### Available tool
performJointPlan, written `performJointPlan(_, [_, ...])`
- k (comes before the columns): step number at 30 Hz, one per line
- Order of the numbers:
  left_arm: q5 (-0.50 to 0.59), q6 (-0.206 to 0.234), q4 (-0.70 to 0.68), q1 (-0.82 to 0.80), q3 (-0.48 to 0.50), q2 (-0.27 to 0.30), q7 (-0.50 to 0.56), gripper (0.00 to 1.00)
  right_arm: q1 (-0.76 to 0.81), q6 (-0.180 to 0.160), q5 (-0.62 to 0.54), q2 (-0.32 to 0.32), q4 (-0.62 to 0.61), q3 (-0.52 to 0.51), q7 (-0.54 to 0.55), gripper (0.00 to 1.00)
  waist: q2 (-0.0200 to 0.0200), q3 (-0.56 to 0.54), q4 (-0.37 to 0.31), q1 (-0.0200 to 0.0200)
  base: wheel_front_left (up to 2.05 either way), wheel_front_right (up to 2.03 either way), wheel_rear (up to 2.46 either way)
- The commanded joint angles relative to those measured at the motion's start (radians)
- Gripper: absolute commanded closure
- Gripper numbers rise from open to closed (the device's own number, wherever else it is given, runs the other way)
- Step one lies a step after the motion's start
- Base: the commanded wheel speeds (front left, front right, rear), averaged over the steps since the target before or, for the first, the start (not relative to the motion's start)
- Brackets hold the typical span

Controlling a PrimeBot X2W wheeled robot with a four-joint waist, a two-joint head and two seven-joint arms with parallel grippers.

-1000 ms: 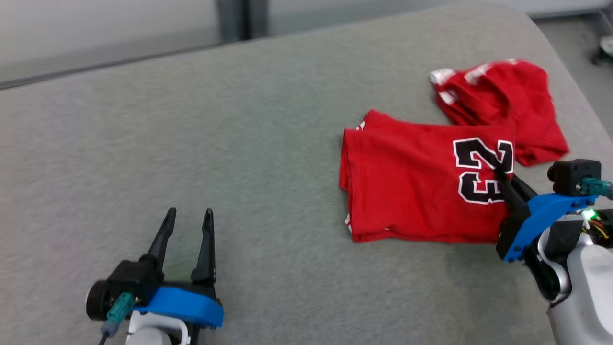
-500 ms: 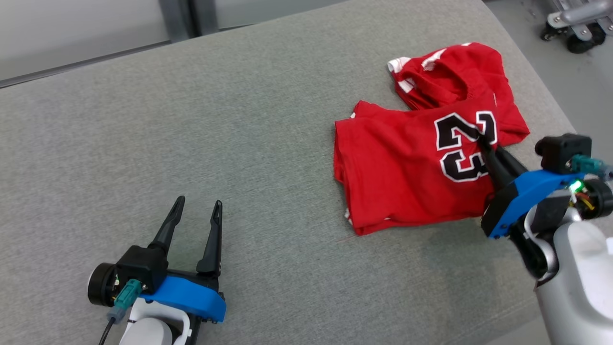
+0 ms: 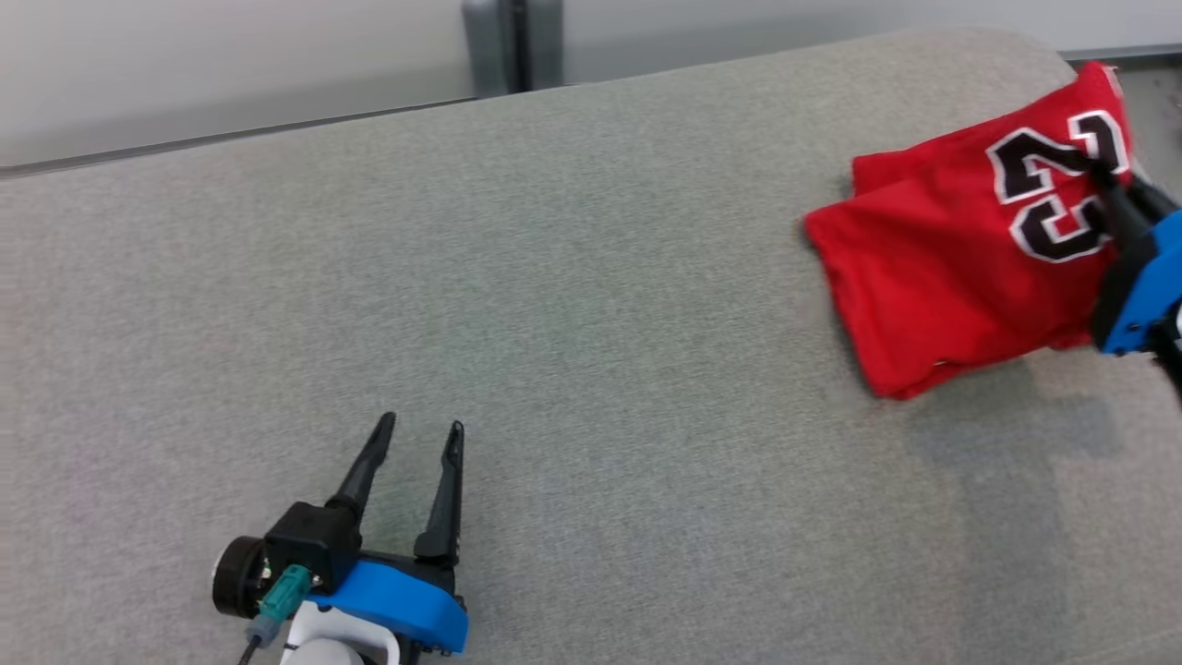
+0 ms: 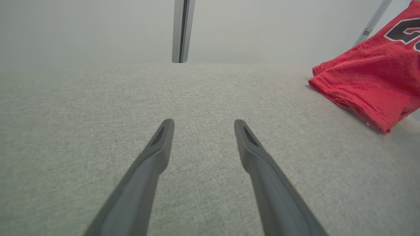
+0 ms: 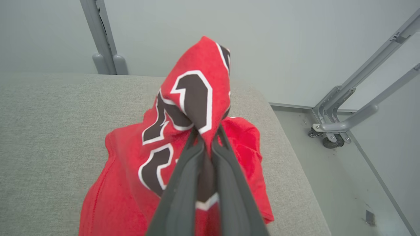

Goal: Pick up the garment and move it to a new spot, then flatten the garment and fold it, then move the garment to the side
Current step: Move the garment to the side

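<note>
I found the red jersey [image 3: 933, 286] at about two o'clock in the head view, near the right end of the grey fabric cushion [image 3: 554, 277], doubled over on itself with its black, white-edged "23" facing up. The right gripper [image 3: 1101, 175] came in from three o'clock, its fingers [image 5: 183, 183] pinched almost together on a fold of cloth right at the number. In the right wrist view that fold stood up in a peak past the fingertips, while the rest of the jersey hung down and spread onto the cushion. The left gripper [image 3: 422, 425] sat at seven o'clock, well apart from the jersey, its fingers spread wide with nothing between them and pointing toward twelve o'clock, low over bare cushion; I could not tell whether they touched it. A grey metal post [image 3: 512, 42] stood at twelve o'clock beyond the cushion's far edge, and a wheeled metal frame [image 5: 331, 131] rested on the floor at three o'clock in the right wrist view.
</note>
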Motion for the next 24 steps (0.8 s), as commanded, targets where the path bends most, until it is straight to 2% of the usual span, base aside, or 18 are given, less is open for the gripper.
performJointPlan(1, [0.005,-0.006,0.005,0.002,-0.008,-0.004,-0.008,0.00,-0.021,0.000,-0.006,-0.050,0.019,-0.022,0.015,1.00,-0.0001,0.007,0.026,0.0001,0.00,0.00,0.00])
performJointPlan(8, [0.006,-0.005,0.001,0.002,-0.020,-0.002,-0.015,0.00,-0.031,0.000,-0.023,-0.167,0.065,-0.097,0.054,1.00,-0.0001,0.019,0.067,0.0001,0.00,0.00,0.00])
performJointPlan(9, [0.007,-0.005,0.000,0.001,-0.021,0.000,-0.015,0.00,-0.035,0.000,-0.029,-0.176,0.073,-0.104,0.051,0.90,-0.0001,0.025,0.070,0.0001,0.00,0.00,0.00])
performJointPlan(11, [0.008,-0.004,-0.002,-0.004,-0.024,0.003,-0.013,0.00,-0.048,0.000,-0.046,-0.176,0.092,-0.131,0.039,0.56,-0.0001,0.034,0.072,0.0001,0.00,0.00,0.00])
performJointPlan(12, [0.009,-0.004,-0.003,-0.007,-0.026,0.005,-0.010,0.00,-0.051,0.000,-0.062,-0.172,0.103,-0.143,0.027,0.00,-0.0001,0.039,0.072,0.0001,0.00,0.00,0.00])
performJointPlan(18, [0.008,-0.002,-0.011,-0.016,-0.029,0.014,-0.001,0.00,-0.070,0.000,-0.133,-0.119,0.145,-0.165,-0.057,0.00,-0.0001,0.051,0.072,0.0001,0.00,0.00,0.00])
performJointPlan(24, [0.000,0.009,-0.019,-0.012,-0.020,0.025,0.005,0.00,-0.089,0.000,-0.144,-0.058,0.172,-0.100,-0.124,0.00,-0.0001,0.043,0.062,0.0001,0.00,0.00,0.00])
